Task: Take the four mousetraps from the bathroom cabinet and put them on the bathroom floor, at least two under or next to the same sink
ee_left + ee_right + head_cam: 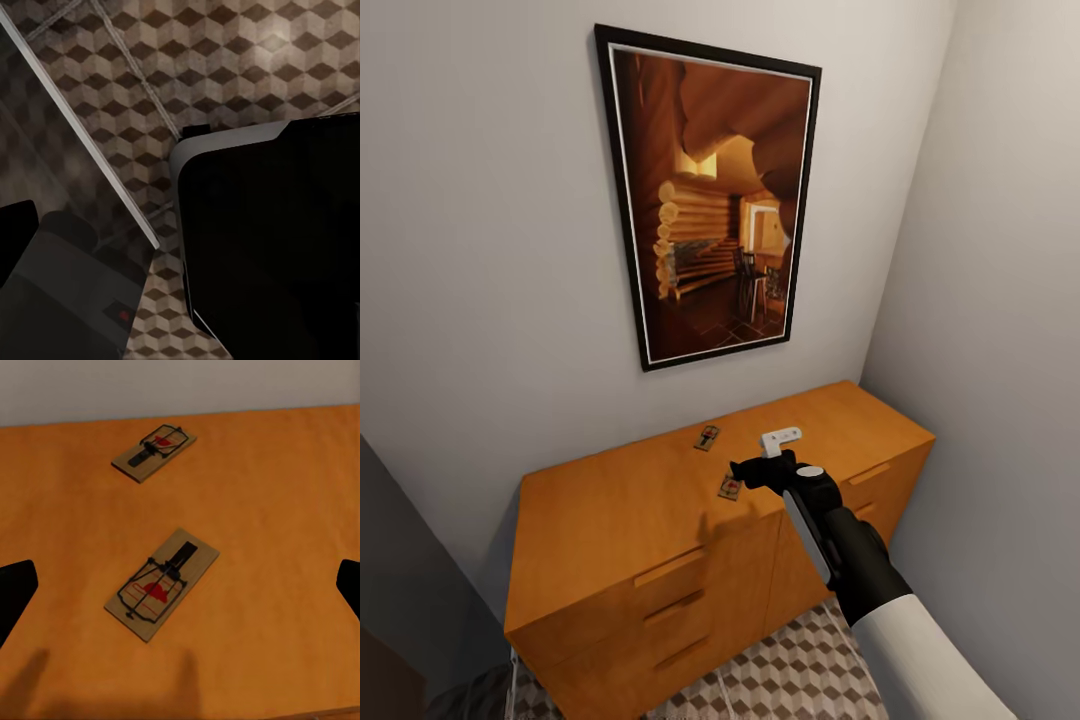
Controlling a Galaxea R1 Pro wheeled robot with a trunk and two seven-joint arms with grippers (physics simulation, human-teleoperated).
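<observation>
While the right gripper (752, 470) hovered over the flat top of the cabinet (610, 500), its fingers were released and empty; in the right wrist view the 2 fingertips (15, 592) showed spread wide at opposite edges of the picture, with nothing between them but wood and trap. 2 mousetraps lay on the cabinet top. The near mousetrap (163, 583) lay directly ahead of the fingers, centred in the gap between them. Its long axis ran diagonally, from about 7 o'clock to 1 o'clock in the right wrist view, so it sat oblique to the line joining the fingers. The far mousetrap (154, 451) lay beyond it toward 12 o'clock, near the wall, well apart from the first and on a similar diagonal. In the head view, the near trap (731, 488) sat just beside the gripper at 9 o'clock. The right arm was judged the nearer one for the pick; a wrist rotation to square the fingers across the board's narrow width appeared necessary. The left wrist view showed the bathroom floor (225, 67); the left gripper's state could not be told.
</observation>
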